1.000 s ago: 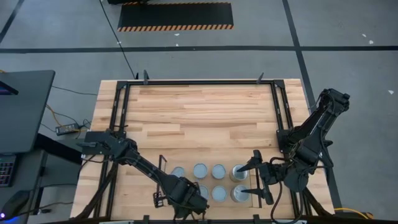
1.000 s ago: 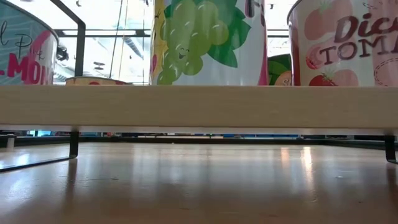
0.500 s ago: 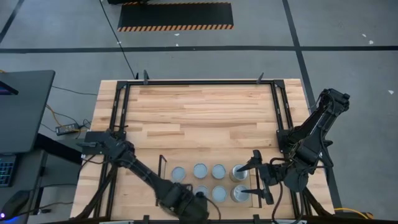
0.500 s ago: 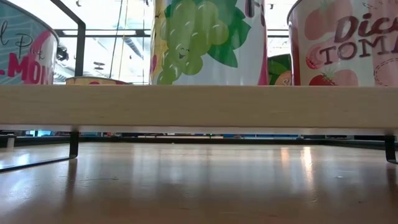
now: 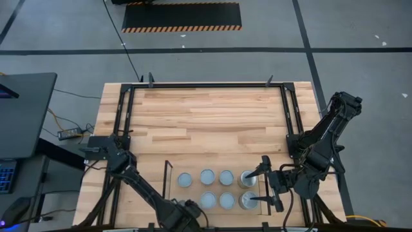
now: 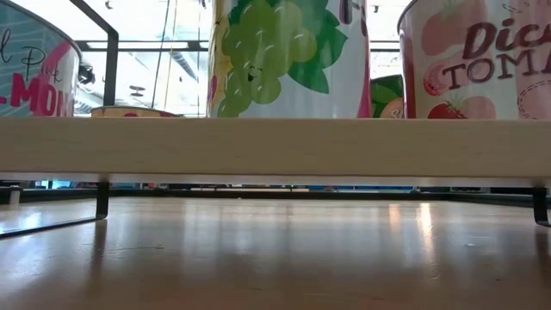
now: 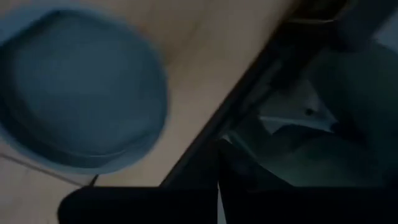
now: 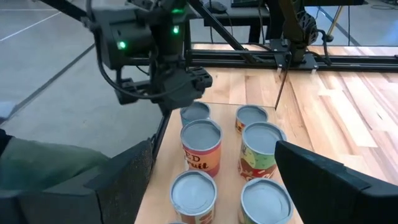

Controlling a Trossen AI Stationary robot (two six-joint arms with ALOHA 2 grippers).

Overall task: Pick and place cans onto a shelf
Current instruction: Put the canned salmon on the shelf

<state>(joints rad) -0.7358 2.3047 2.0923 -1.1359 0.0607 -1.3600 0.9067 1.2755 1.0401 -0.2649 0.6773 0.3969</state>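
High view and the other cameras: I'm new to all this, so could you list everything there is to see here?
cans: at least seven seen from above, silver-grey tops, printed fruit and tomato labels, in two rows on the shelf
shelf: one, light wood with thin dark rails, near edge of the table
table: one, pale wood planks, centre
black frame: one, around the tabletop
striped mat: one, black with orange edging, on the grey floor beyond
dark desk: one, left of the table
left claw: one, dark, shut, at the shelf's left end
right claw: one, dark, open and empty, by the cans at the right end
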